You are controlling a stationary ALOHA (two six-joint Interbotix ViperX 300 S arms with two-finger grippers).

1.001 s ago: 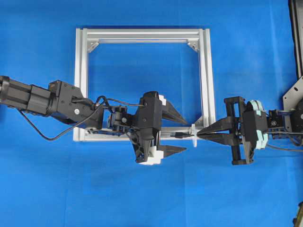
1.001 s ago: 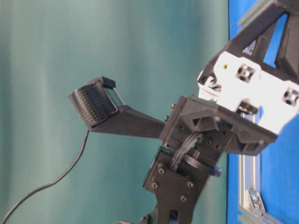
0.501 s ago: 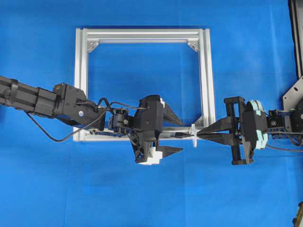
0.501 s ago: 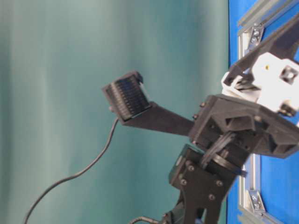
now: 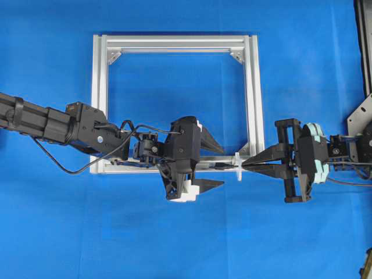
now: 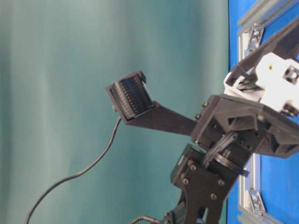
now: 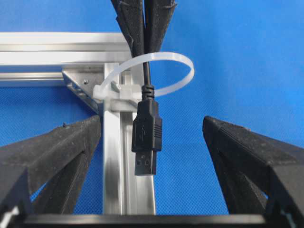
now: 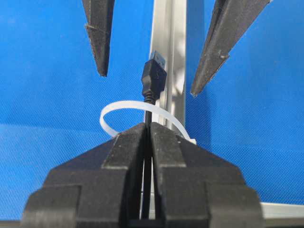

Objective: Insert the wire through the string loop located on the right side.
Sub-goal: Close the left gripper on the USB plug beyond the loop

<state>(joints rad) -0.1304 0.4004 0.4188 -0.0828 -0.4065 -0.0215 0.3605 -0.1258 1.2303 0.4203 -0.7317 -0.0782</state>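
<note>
Since the earlier frame the left arm has dipped and its claw sits a touch nearer the frame's bottom rail; right arm hasn't budged.

L to R: left gripper (image 5: pixel 216 165) has its jaws wide apart, straddling the plug, holding nothing. The wire (image 7: pixel 147 135) already pokes thru the string loop (image 7: pixel 183 71) at the silver frame (image 5: pixel 174 43)'s bottom-right corner, plug end clear of the loop on the left side. Right gripper (image 5: pixel 245 164) is clamped tight on the wire just behind the loop.

Threading looks basically done; what's left, prob: left claw grabs the plug and pulls more thru.
</note>
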